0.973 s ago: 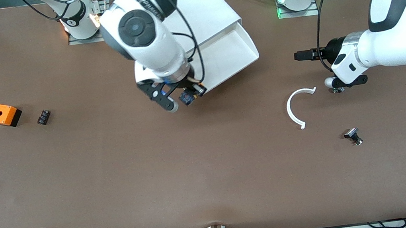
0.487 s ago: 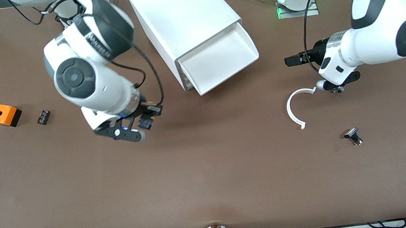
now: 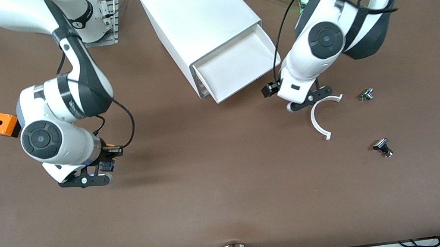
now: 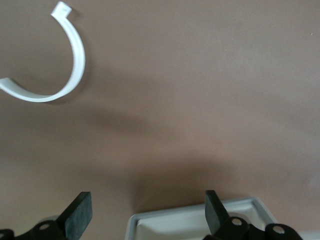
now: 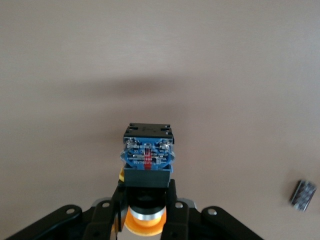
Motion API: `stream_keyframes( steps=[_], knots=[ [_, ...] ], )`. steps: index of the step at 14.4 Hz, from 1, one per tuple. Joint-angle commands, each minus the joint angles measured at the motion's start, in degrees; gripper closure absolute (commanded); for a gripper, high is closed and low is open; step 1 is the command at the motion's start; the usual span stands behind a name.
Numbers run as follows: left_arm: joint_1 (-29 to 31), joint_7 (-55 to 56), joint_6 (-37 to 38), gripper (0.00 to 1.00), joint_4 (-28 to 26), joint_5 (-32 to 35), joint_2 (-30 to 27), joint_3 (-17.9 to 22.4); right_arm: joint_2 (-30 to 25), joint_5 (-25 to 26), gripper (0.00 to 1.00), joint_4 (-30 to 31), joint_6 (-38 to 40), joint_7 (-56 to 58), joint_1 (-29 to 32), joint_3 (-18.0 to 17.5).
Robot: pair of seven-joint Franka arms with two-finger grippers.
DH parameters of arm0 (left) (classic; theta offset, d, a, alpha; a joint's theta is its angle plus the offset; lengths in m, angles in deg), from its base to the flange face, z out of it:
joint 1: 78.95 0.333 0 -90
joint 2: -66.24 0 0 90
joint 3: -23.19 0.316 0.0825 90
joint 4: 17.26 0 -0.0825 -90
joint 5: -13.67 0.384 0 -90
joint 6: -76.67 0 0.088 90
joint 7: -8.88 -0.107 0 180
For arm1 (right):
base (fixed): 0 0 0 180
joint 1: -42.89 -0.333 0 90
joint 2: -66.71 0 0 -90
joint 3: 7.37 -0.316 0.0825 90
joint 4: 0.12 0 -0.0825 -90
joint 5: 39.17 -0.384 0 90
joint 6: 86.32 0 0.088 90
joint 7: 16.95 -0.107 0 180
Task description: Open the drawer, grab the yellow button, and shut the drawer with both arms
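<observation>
The top drawer [image 3: 237,66] of the white cabinet [image 3: 199,13] stands pulled out, and its tray looks empty. My right gripper [image 3: 93,177] is shut on the button [image 3: 107,165], over bare table toward the right arm's end. In the right wrist view the gripper [image 5: 146,189] clamps the button's black body, with the blue base [image 5: 148,152] pointing away and the orange cap by the palm. My left gripper [image 3: 293,101] is open and empty, high over the table in front of the drawer. In its wrist view [image 4: 146,210] the drawer's corner [image 4: 195,220] lies between the fingers.
A white curved strip [image 3: 319,119] lies beside the left gripper and shows in the left wrist view [image 4: 70,65]. A small silver part [image 3: 366,94] and a black-capped silver button [image 3: 382,147] lie toward the left arm's end. An orange box [image 3: 2,123] and a small black block [image 5: 303,194] lie by the right arm.
My right arm has carried the button away from the drawer toward its own end and nearer the front camera. My left arm has swung in to the drawer's front.
</observation>
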State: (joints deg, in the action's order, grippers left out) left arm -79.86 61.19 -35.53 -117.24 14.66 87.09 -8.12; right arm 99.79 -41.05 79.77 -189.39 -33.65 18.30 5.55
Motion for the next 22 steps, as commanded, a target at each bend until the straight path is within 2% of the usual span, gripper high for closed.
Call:
stream_keyframes(
  steps=[1,3,6,10,12,13,14,17,20,22],
  knots=[
    [-3.7,7.5,-2.9,0.01,0.6,2.1,3.2,0.0,-3.6,0.1,1.0,11.0,-6.6,5.5,-0.6,3.6],
    [-5.8,8.5,-3.0,0.01,-1.8,1.9,3.1,-0.5,-3.5,0.1,1.0,15.8,-11.9,8.7,-0.1,6.0],
    [-5.0,8.6,-2.8,0.0,-4.5,1.1,2.8,-5.7,-3.5,-0.2,1.0,22.7,-20.5,16.5,5.0,6.4],
    [-5.9,9.9,-2.6,0.0,-5.2,-2.4,2.9,-9.1,-2.1,-2.8,1.0,27.3,-27.4,25.9,10.9,6.3],
    [-5.9,9.8,-2.5,0.0,-6.6,-3.2,3.0,-11.7,-0.9,-4.6,1.0,27.5,-28.1,26.5,11.7,6.3],
    [-6.0,9.8,-2.5,0.0,-6.9,-3.8,3.0,-11.9,-0.8,-5.1,0.88,27.5,-28.1,26.5,11.7,6.3],
    [-6.0,9.8,-2.5,0.0,-6.9,-5.0,3.0,-11.9,-0.6,-5.3,0.54,27.4,-28.1,26.5,11.7,6.2],
    [-5.5,9.7,-2.1,0.0,-6.4,-6.0,2.9,-12.0,-0.9,-5.4,0.01,26.7,-27.6,25.8,11.4,6.1],
    [-2.4,8.2,-1.2,0.0,-3.2,-4.7,2.1,-11.0,-3.1,-5.3,0.01,24.4,-25.0,25.8,10.6,5.8],
    [2.3,5.9,1.8,0.0,0.0,2.0,2.1,-11.4,-5.2,-5.3,0.01,21.2,-19.2,24.7,8.9,5.9]
  ],
)
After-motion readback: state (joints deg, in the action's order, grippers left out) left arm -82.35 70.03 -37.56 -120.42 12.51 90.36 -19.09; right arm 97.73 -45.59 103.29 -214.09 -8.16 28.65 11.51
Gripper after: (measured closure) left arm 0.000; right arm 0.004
